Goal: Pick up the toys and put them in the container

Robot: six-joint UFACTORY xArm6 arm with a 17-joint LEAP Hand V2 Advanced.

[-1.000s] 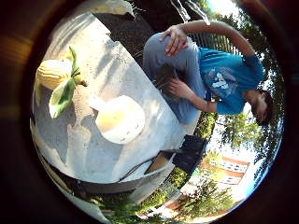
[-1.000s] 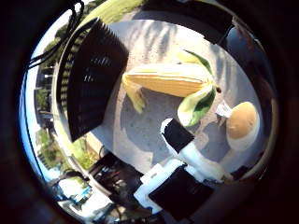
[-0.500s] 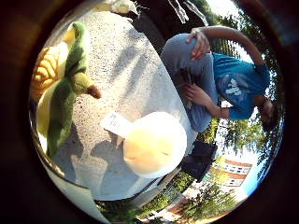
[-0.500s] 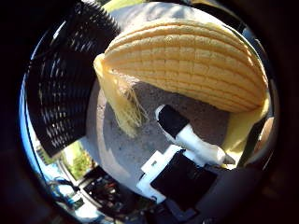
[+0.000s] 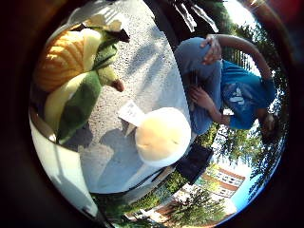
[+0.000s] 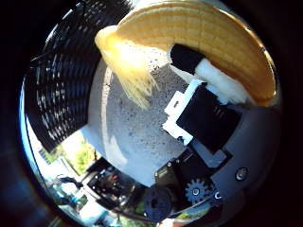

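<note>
A plush corn cob (image 6: 213, 42), yellow with pale silk threads and green husk leaves (image 5: 78, 102), lies on the grey stone table (image 5: 152, 71) and sits very close to my palm. My right hand (image 6: 208, 118) is over it; the thumb is curled in with its black tip pressed against the cob, and another finger (image 5: 107, 26) rests on the cob's far side. A round cream plush toy (image 5: 162, 137) with a white tag stands on the table beside the corn. The black mesh container (image 6: 61, 85) stands on the table next to the silk end of the corn.
A person in a blue shirt (image 5: 240, 95) sits crouched at the table's far edge, not touching the toys. The table edge drops off just behind the cream toy. Trees and a brick building lie beyond.
The palm has come closer to the corn, which fills more of both views. The thumb has swung in from the table side and now touches the cob.
</note>
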